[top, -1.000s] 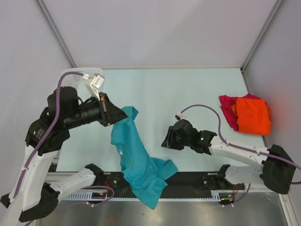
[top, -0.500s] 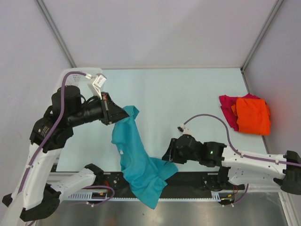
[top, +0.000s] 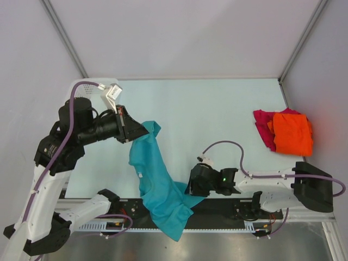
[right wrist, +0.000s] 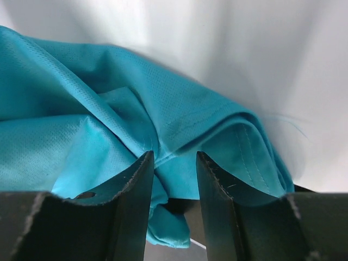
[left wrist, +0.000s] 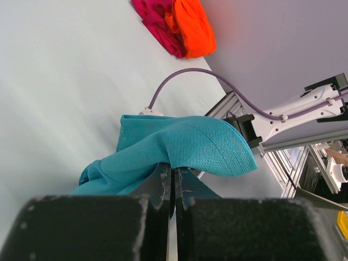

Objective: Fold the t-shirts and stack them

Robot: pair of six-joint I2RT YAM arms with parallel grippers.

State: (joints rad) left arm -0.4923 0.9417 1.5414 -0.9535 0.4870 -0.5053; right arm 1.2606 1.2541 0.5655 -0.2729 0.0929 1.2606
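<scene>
Left gripper (top: 140, 131): clenched tight. Its fingers (left wrist: 161, 182) are pressed together with a corner of cloth pinched between them, held up above the left side of the table (top: 217, 109).

Right gripper (top: 190, 187): jaws parted and not clamped on anything. It sits low near the front edge of the table, pointing at the bunched right-hand side of the teal shirt.

Right wrist view: a hemmed fold of teal mesh cloth fills the gap between the two fingers (right wrist: 133, 185). I cannot tell whether they touch it.

Teal-blue t-shirt (top: 157, 182): unfolded and crumpled. Its top corner hangs from the left gripper. From there it runs down in a slanting band across the table, and its lower part spills over the black rail (top: 228, 204) at the front, between the two arm bases.

Orange t-shirt (top: 292, 133): folded, at the far right of the table, well apart from both grippers.

Magenta-red t-shirt (top: 263, 125): lies under the orange one, showing along its left and far sides.

Purple cable (top: 228, 143): loops above the right arm's wrist.
</scene>
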